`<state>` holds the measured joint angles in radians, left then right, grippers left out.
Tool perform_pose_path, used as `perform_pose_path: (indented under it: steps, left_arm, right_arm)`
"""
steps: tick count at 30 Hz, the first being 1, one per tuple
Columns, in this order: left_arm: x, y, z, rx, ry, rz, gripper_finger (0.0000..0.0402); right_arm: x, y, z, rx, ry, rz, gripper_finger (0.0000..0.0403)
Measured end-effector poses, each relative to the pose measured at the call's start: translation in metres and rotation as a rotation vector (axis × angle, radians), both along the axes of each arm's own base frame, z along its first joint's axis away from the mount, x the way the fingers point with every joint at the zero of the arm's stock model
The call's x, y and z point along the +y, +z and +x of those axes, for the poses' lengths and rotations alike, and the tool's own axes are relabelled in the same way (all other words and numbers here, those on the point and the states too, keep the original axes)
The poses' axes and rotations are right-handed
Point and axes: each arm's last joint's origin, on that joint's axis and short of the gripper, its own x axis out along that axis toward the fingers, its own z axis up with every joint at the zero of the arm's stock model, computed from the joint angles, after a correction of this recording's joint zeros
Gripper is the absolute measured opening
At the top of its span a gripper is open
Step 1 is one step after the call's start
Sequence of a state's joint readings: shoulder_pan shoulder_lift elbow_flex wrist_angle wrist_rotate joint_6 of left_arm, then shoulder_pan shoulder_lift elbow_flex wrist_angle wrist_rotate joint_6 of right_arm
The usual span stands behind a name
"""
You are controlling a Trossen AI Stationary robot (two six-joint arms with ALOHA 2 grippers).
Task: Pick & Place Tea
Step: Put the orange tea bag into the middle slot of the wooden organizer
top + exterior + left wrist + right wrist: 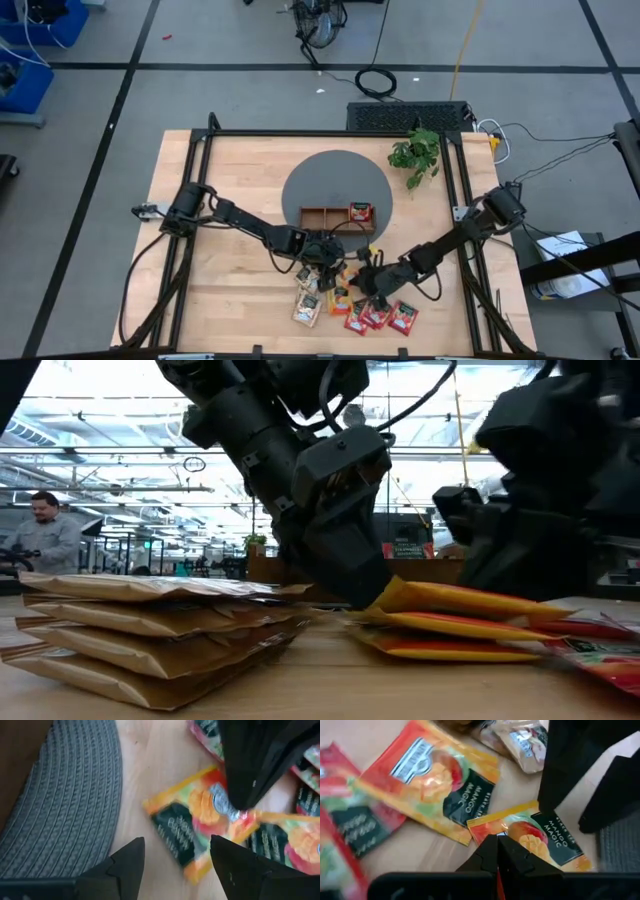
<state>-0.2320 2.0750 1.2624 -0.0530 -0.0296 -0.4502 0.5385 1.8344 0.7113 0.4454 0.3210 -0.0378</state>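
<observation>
Left end effector [172,862] spread apart over an orange-yellow mango tea sachet [192,832] at 6 o'clock from the wooden tray [322,217]. Right end effector [498,851] pinched together on the sachet's end.

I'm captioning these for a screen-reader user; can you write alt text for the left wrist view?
The left gripper hovers with its fingers apart over an orange-yellow tea sachet lying on the wooden table. The right gripper grips the sachet's far end, beside a grey woven mat, with red sachets beyond.
</observation>
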Motion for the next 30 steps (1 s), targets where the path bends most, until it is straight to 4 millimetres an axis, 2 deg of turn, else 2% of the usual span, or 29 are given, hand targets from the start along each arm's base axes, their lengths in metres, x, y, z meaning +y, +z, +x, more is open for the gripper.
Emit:
perform_pose_path:
  steps: [5,16,30]
  left_arm:
    - [0.006,-0.002,0.000,0.022,0.019,-0.013,0.0228]
    - [0.017,-0.003,0.000,0.061,0.025,-0.049,0.0228]
    - [0.010,-0.019,0.009,0.016,-0.047,-0.121,0.0228]
  right_arm:
    - [-0.004,-0.006,-0.002,0.036,0.001,0.036,0.0000]
    - [-0.018,-0.024,-0.026,0.059,-0.041,0.101,0.0000]
    - [-0.020,-0.023,-0.021,0.009,-0.023,0.105,0.0000]
